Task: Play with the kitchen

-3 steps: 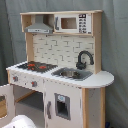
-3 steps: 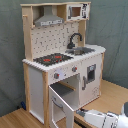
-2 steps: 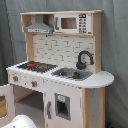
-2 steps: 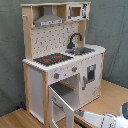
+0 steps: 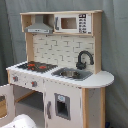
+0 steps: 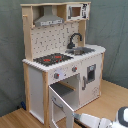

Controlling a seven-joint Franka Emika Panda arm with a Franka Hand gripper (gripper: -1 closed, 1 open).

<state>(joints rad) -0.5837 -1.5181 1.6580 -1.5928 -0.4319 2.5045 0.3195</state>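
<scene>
Kitchen (image 5: 60, 65) stands upright on the table (image 6: 117, 97). Both exterior views show its open oven door (image 6: 64, 102); gripper state cannot be told.

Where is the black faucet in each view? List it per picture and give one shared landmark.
First exterior view: the black faucet stands right of centre, behind the sink.
Second exterior view: the faucet is in the upper middle, right of the stovetop.
Shared landmark: the grey hood, up and to the faucet's left in both exterior views.
</scene>
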